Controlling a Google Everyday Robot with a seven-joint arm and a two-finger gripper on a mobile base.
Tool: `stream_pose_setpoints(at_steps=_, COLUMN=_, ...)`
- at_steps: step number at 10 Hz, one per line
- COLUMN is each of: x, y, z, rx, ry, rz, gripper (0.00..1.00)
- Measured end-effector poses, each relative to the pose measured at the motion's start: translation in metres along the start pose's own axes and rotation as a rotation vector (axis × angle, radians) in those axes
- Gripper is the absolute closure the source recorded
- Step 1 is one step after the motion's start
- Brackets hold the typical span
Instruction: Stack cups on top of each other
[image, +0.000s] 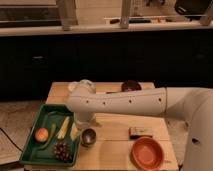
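**Camera view: my arm across the worktop**

My white arm (130, 102) reaches from the right to frame centre-left. My hand (86, 121) points down there; its grip I cannot tell. Just below it, the dark cup (88, 136) stands on the worktop (112, 150), beside the green tray (31, 149). The orange bowl (147, 152) sits lower right.
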Motion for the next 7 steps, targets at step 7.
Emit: stream_pose_setpoints(at_steps=7, x=-0.0011, y=0.0038, z=-0.0070, rx=0.015, ry=0.041, rz=-0.017, gripper=0.20)
